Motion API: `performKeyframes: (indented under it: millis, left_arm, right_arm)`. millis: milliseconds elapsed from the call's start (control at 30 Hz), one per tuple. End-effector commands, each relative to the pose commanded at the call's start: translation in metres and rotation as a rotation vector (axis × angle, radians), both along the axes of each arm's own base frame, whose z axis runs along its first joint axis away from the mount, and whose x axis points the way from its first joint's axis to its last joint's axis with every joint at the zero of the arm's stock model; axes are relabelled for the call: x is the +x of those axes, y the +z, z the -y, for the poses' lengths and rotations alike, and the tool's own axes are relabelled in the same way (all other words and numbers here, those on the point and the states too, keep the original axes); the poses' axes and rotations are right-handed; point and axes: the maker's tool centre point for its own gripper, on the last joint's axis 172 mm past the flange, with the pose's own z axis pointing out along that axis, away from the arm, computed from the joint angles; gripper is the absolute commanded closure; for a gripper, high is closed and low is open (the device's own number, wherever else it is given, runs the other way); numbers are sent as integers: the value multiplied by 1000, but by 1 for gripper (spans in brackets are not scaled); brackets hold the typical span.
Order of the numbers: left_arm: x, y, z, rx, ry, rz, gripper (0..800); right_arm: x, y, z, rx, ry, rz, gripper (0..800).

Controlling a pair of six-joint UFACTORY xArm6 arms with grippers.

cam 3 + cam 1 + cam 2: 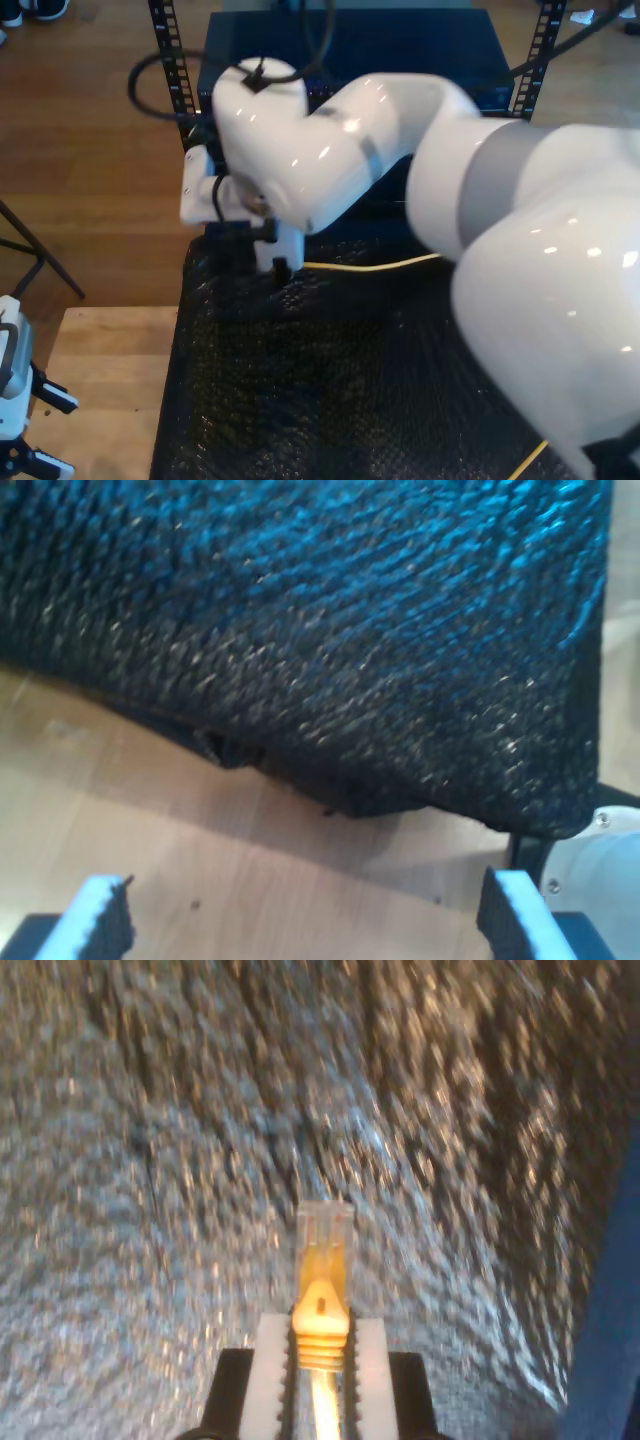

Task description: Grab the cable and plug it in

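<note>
My second gripper (320,1338) is shut on the yellow-orange cable (320,1305) just behind its clear plastic plug (324,1228). The plug sticks out past the fingers (270,1360) toward a blurred black textured mat. In the exterior view that gripper (279,268) hangs low over the mat (330,380), and the cable (380,264) trails from it toward the exterior view's right, behind the big white arm. My first gripper (305,915) stands open over a wooden table with nothing between its fingers, near the mat's edge; it sits at the exterior view's lower left (58,432).
A dark rack unit (350,40) stands at the back between perforated posts (170,60). Thick black robot cables (150,95) loop near the wrist. The wooden table (100,380) lies at the exterior view's left of the mat. A black stand leg (40,262) crosses the floor.
</note>
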Motion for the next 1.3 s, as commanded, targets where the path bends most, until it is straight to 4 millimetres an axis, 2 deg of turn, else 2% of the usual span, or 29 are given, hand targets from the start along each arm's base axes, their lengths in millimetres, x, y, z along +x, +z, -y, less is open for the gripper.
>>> performKeyframes:
  millis: [133,267,433,567,733,833,967,1100,1300]
  left_arm:
    - [15,21,26,-61,-9,17,0]
    - [30,37,42,-113,1,47,0]
    - [49,53,64,-165,0,88,0]
    - [62,65,97,-227,-16,103,0]
    - [69,75,139,-276,-54,96,0]
    - [79,89,169,-322,-73,122,0]
    - [85,96,205,-361,-105,134,0]
    - [91,99,227,-374,-130,148,0]
    - [100,117,260,-449,-137,166,0]
  right_arm:
    - [-9,19,11,49,1,-56,796]
    - [-26,35,21,134,-12,-156,796]
    - [-45,52,47,200,-43,-221,796]
    - [-59,65,69,225,-71,-212,796]
    - [-78,83,93,243,-73,-198,796]
    - [-87,95,99,278,-82,-205,796]
    - [-96,111,106,354,-86,-239,796]
    - [-101,127,110,432,-101,-259,796]
    - [-109,133,109,458,-78,-273,796]
